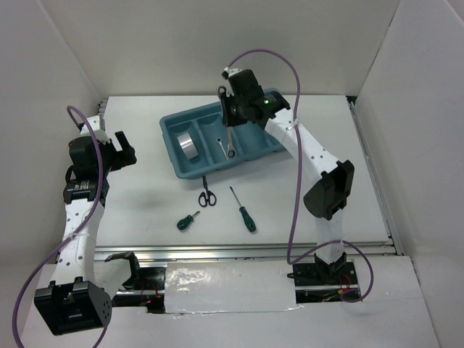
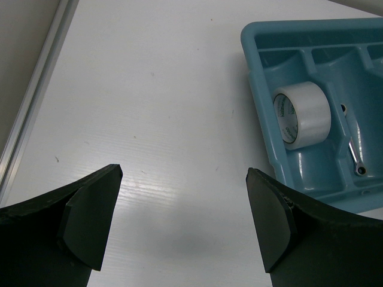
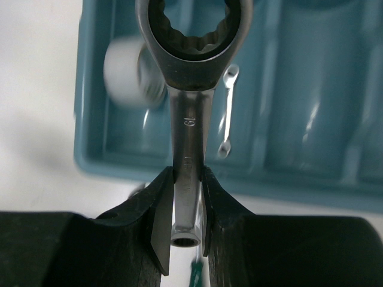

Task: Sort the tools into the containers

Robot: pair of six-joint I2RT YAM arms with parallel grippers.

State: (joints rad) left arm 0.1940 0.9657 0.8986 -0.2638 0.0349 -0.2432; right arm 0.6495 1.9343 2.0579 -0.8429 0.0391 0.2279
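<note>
The teal tray lies at the back middle of the table. The silver-grey tape roll stands in its leftmost compartment. The short wrench lies in the second compartment. My right gripper is shut on the long wrench and holds it above the tray, ring end down, over the line between the first two compartments. My left gripper is open and empty above bare table left of the tray. The scissors, stubby screwdriver and long screwdriver lie on the table in front of the tray.
White walls close in the table at the left, back and right. An aluminium rail runs along the near edge. The two right compartments of the tray hold nothing that shows.
</note>
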